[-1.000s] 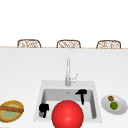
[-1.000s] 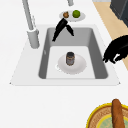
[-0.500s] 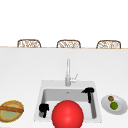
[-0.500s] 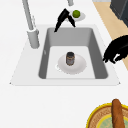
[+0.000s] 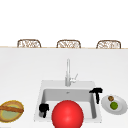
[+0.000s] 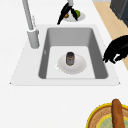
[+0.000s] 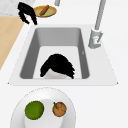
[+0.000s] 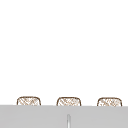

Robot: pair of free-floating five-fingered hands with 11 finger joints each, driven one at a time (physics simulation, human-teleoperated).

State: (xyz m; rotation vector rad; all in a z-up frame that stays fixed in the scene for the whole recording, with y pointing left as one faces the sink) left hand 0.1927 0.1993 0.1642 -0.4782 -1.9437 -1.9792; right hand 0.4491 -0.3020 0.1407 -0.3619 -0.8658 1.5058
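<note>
Measured against the sink [image 5: 40,100], the right hand [image 5: 96,92] has drifted from over the basin's back toward its right rim over the last second and now hangs above that rim, next to the plate [image 5: 123,108] with a lime [image 5: 114,105] and a small orange fruit [image 5: 110,98]; in the right side view the same hand [image 7: 58,66] spreads over the near end of the basin with its fingers [image 7: 70,72] drooping loosely downward, holding nothing. The left hand [image 5: 43,109] has not moved: it sits at the sink's left front rim, and in the left side view [image 6: 117,50] its fingers curl downward, empty. On the sink floor lies a white dish [image 6: 77,67] with a dark jar [image 6: 70,58] standing upright on it, well apart from both hands. The tap [image 5: 68,72] stands behind the sink. Left of the sink on the surface [image 5: 22,75] is a yellow bowl [image 5: 5,115] with a brown loaf [image 5: 11,109] across it. A red ball [image 5: 67,114] at the sink's front hides the dish and jar in the front view. Three chairs [image 5: 68,44] stand beyond the surface
</note>
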